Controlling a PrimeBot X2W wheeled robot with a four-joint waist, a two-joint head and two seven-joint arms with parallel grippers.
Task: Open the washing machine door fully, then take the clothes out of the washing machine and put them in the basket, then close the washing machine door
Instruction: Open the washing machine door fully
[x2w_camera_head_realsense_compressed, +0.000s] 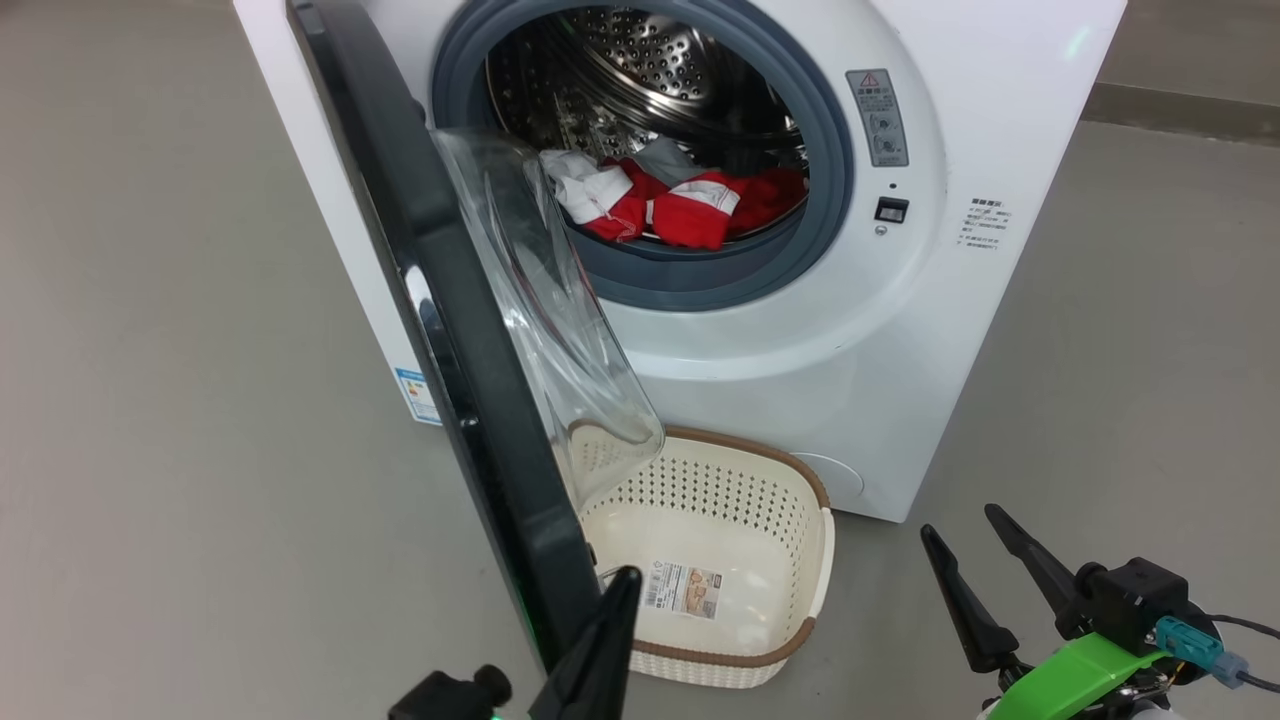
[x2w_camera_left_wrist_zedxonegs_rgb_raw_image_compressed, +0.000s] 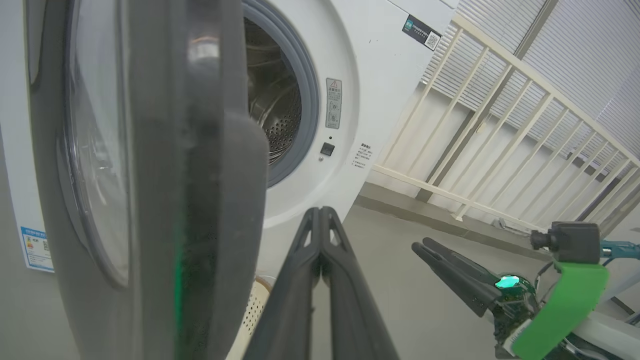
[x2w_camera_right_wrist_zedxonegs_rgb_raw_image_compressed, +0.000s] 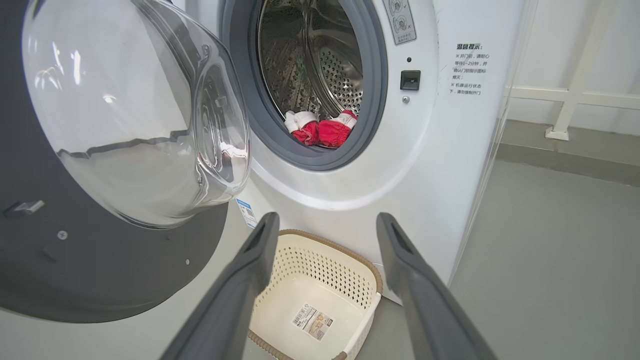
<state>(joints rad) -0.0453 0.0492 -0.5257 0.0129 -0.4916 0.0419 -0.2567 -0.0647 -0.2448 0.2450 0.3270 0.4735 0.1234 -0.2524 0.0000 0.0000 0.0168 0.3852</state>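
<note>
The white washing machine (x2w_camera_head_realsense_compressed: 900, 330) stands ahead with its door (x2w_camera_head_realsense_compressed: 450, 330) swung out toward me, edge-on, its clear bowl window (x2w_camera_right_wrist_zedxonegs_rgb_raw_image_compressed: 130, 120) bulging to the right. Red and white clothes (x2w_camera_head_realsense_compressed: 680, 205) with a bit of grey lie at the drum's front lip; they also show as the clothes (x2w_camera_right_wrist_zedxonegs_rgb_raw_image_compressed: 322, 131) in the right wrist view. The cream basket (x2w_camera_head_realsense_compressed: 800, 560) sits empty on the floor under the opening. My left gripper (x2w_camera_head_realsense_compressed: 625, 580) is shut, empty, right beside the door's lower edge. My right gripper (x2w_camera_head_realsense_compressed: 962, 520) hangs open and empty, right of the basket.
Grey floor (x2w_camera_head_realsense_compressed: 180, 420) lies around the machine. A cream railing (x2w_camera_left_wrist_zedxonegs_rgb_raw_image_compressed: 500, 125) and a ribbed wall stand to the machine's right. The open door reaches over the basket's left side.
</note>
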